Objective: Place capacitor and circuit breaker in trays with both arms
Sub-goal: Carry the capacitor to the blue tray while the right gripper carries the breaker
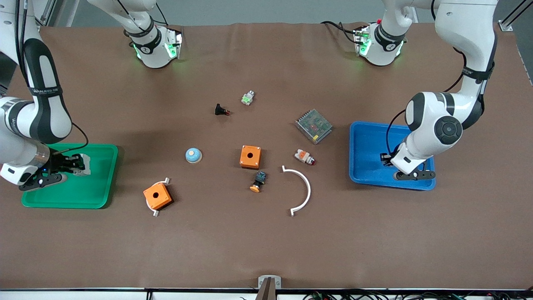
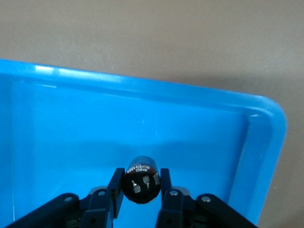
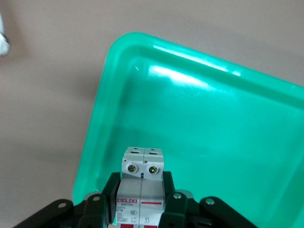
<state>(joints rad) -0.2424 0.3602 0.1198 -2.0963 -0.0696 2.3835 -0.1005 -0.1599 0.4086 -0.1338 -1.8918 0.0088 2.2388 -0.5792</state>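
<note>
My left gripper (image 1: 386, 160) is over the blue tray (image 1: 368, 143) and is shut on the capacitor (image 2: 141, 178), a stubby black cylinder with two pale terminals; in the left wrist view (image 2: 141, 187) the tray floor (image 2: 71, 142) lies under it. In the front view the capacitor is hidden by the hand. My right gripper (image 1: 77, 163) is over the green tray (image 1: 98, 183) and is shut on the white circuit breaker (image 1: 84, 163). In the right wrist view (image 3: 142, 197) the breaker (image 3: 141, 185) sits between the fingers above the green tray (image 3: 228, 123).
On the brown table between the trays: two orange boxes (image 1: 250, 156) (image 1: 158, 196), a blue dome (image 1: 193, 155), a black push-button with orange cap (image 1: 259, 181), a white-and-orange part (image 1: 304, 157), a white arc (image 1: 303, 191), a metal mesh box (image 1: 314, 126), a black part (image 1: 221, 110).
</note>
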